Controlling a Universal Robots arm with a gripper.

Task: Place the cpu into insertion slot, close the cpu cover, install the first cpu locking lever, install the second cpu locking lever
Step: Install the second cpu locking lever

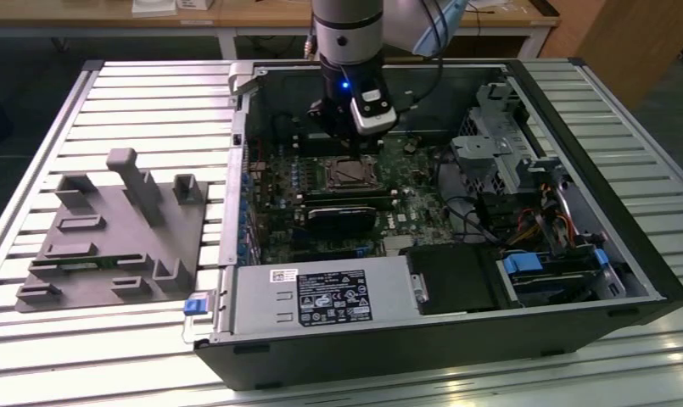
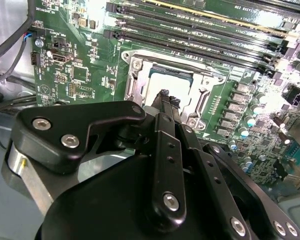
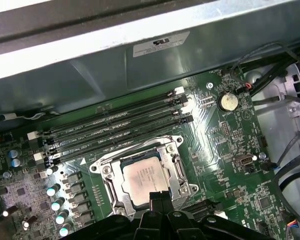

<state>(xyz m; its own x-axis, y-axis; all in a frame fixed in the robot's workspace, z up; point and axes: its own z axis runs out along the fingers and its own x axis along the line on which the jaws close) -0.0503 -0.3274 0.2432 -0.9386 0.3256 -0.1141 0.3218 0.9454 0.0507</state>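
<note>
Already the cpu (image 3: 144, 180) lies flat in the slot (image 3: 108, 186) on the green board (image 3: 225, 150), with the cover (image 3: 175, 161) closed down around it, its pale face showing through the window. Both wrist views show the tool (image 2: 168, 98) poised just above the socket's edge, its two black fingertips (image 2: 163, 95) pinched together with nothing between them. From the exterior view, the arm (image 1: 347, 34) reaches down into the open computer case (image 1: 613, 212), which sits on a slatted desk (image 1: 148, 110) beside a grey fixture (image 1: 114, 229).
</note>
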